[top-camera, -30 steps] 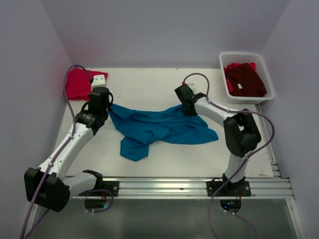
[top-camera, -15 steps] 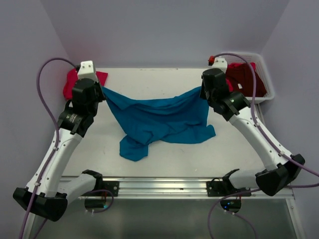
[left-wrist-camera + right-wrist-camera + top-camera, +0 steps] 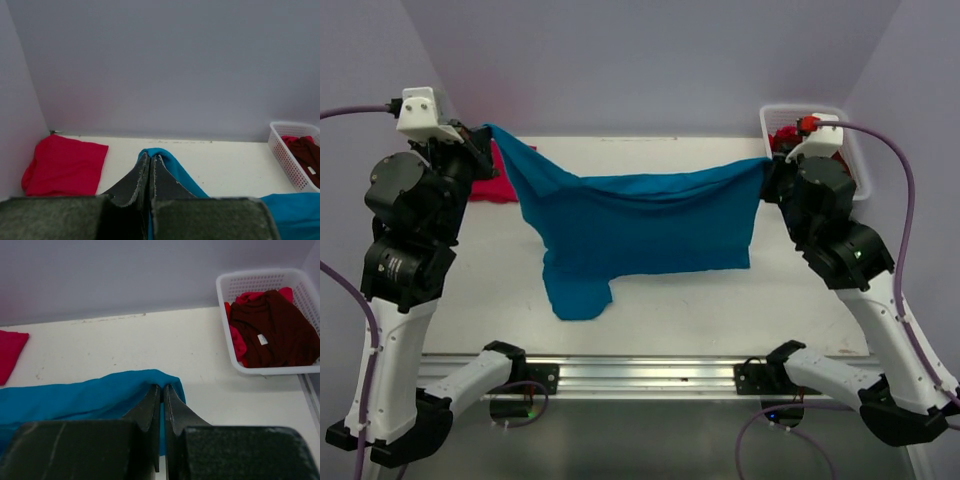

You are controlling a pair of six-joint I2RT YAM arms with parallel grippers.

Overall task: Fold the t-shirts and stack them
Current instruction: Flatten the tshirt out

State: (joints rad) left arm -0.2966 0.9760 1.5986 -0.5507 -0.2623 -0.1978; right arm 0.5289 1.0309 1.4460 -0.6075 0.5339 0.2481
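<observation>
Top external is showing both arms lifting and spreading wide, left tool and right tool each pinching a corner of the teal t-shirt, now hanging stretched over the table. I'm reckoning laying flat is coming next.

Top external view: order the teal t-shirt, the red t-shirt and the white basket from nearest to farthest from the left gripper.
1. The teal t-shirt, its corner pinched in the left gripper.
2. The red t-shirt, far-left corner of the table.
3. The white basket, far-right corner.
</observation>
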